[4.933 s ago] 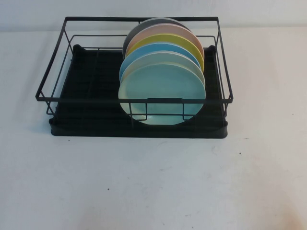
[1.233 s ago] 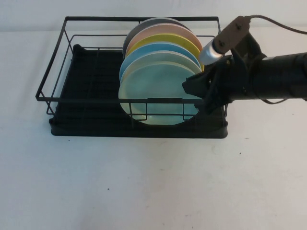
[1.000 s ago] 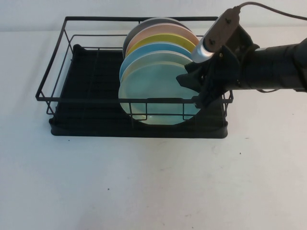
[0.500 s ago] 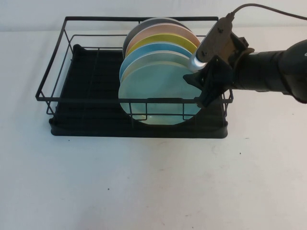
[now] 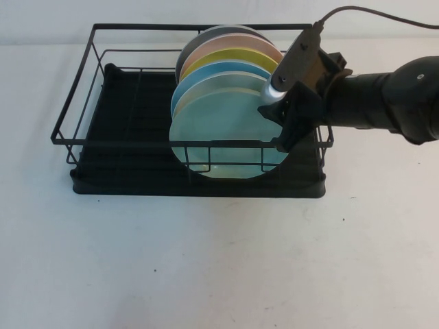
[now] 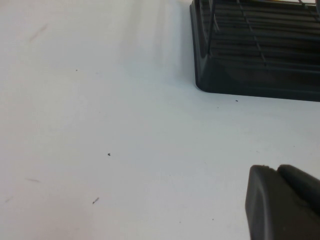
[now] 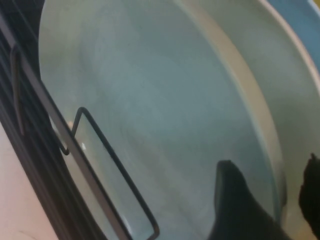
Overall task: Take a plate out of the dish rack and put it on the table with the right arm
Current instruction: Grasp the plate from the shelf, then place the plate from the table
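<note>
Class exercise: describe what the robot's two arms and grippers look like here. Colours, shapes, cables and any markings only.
The right arm is matte black and tubular, with a black gripper at the front plate's rim. A silver-grey cylinder rides above it, trailing a thin dark cable. Of the left gripper, over bare table, only a rounded black tip shows. No markings visible.

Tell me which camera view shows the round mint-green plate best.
The high view: the round pale mint-green plate stands whole at the front of the black wire dish rack, the right gripper at its right rim. The right wrist view shows only part of its face up close, fingers straddling the rim. The left wrist view shows none.
</note>
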You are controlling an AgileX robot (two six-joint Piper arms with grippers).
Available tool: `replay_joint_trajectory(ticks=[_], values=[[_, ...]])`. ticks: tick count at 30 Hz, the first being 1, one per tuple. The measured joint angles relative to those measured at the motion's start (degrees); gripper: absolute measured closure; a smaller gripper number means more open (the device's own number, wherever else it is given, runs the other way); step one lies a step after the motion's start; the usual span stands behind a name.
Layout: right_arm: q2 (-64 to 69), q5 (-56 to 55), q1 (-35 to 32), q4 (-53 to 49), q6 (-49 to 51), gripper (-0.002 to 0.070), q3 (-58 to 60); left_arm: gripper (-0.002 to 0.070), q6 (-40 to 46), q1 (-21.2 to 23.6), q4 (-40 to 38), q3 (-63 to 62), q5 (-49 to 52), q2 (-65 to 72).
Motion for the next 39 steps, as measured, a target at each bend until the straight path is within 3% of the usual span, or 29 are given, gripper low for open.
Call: replay_joint_trajectory(ticks=[10,17,33,39], values=[[1.52,0.00,0.00,0.27,-0.86,0.0430,-0.65,0.0679,0.00,0.00,0.00,0.00,0.00,0.00],[1.76,-0.26,0.00,0.35,-1.47,0.0619,-0.65,0.0679,0.00,0.00,0.00,0.00,0.00,0.00],[-11.06,-1.17,0.00,4.47,-1.05,0.0625,-0.65,0.0679,0.00,0.00,0.00,0.00,0.00,0.00],[-19.56,1.19,0.00,4.08,10.52,0.0625,-0.65,0.0679,0.00,0.00,0.00,0.00,0.00,0.00]])
